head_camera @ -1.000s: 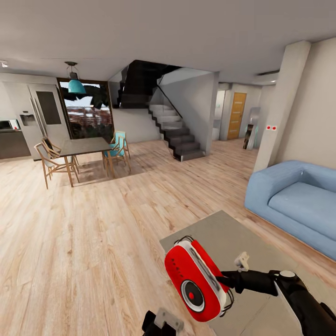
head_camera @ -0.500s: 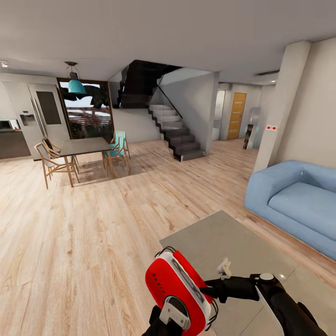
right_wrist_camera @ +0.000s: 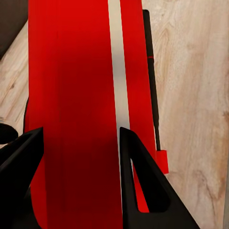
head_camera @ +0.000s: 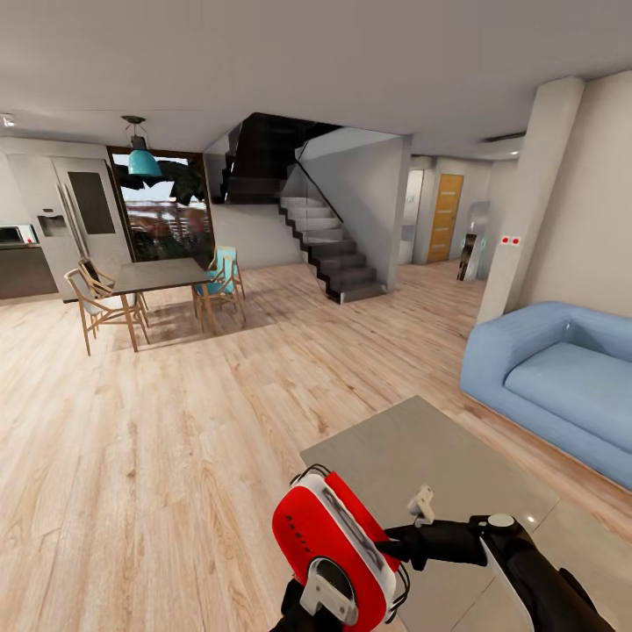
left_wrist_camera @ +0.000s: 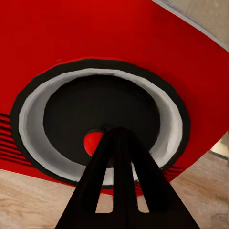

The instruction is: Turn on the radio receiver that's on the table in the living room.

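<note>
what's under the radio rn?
The radio receiver is held up by the right pincer, clamped on its body. Below it the right wrist view shows wood floor; in the head view the table lies just behind. Directly beneath is covered.

Radio [head_camera: 329, 549] moved left/down w/ right tool [head_camera: 386, 551]; left tool [head_camera: 326, 590] now on dial.

Radio dial [head_camera: 338, 586] part-hidden behind left tool [head_camera: 325, 590].

A smooth red plastic-looking radio receiver [head_camera: 338, 549] with white trim, above a glossy grey table [head_camera: 421, 456], pale wood-plank floor [head_camera: 158, 439] and a matt, cloth-like blue sofa [head_camera: 562, 377].
</note>
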Controlling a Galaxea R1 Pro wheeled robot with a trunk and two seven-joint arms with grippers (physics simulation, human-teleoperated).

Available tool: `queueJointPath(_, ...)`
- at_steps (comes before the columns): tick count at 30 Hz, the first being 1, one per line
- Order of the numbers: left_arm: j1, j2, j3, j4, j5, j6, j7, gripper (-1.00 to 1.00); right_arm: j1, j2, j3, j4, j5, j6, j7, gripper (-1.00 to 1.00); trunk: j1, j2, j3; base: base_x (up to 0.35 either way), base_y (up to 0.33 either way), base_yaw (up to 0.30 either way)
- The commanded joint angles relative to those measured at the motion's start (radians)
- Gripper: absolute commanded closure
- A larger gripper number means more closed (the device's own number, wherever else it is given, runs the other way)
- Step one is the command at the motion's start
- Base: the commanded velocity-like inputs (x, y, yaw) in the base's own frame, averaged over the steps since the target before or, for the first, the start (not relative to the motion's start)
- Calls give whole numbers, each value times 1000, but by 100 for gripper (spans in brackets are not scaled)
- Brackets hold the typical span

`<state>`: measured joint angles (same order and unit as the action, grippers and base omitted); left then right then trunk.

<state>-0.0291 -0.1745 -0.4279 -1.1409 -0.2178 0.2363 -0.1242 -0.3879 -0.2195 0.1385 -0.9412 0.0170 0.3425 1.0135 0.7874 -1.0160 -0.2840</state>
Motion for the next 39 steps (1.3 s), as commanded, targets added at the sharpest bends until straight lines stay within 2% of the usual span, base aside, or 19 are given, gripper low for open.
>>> queueJointPath(1, 0, 0, 1, 9, 0, 0, 0, 100, 0, 0, 0, -1, -5, 1, 0, 100, 0, 0, 0, 0, 0, 0)
queueJointPath(11, 0, 0, 16, 39, 0, 0, 3, 100, 0, 0, 0, -1, -6, 1, 0, 100, 0, 0, 0, 0, 0, 0)
queueJointPath(19, -29, 0, 64, 43, 0, 0, 2, 100, 0, 0, 0, -1, -6, 1, 21, 100, 0, 0, 0, 0, 0, 0)
queueJointPath(31, -44, 0, 67, 59, 0, 0, 1, 100, 0, 0, 0, -1, -5, 1, 40, 100, 0, 0, 0, 0, 0, 0)
queueJointPath(39, -85, 0, 67, 148, 3, -1, -1, 100, 0, 6, 0, -2, -5, 2, 42, 100, 0, 0, 0, 0, 0, 0)
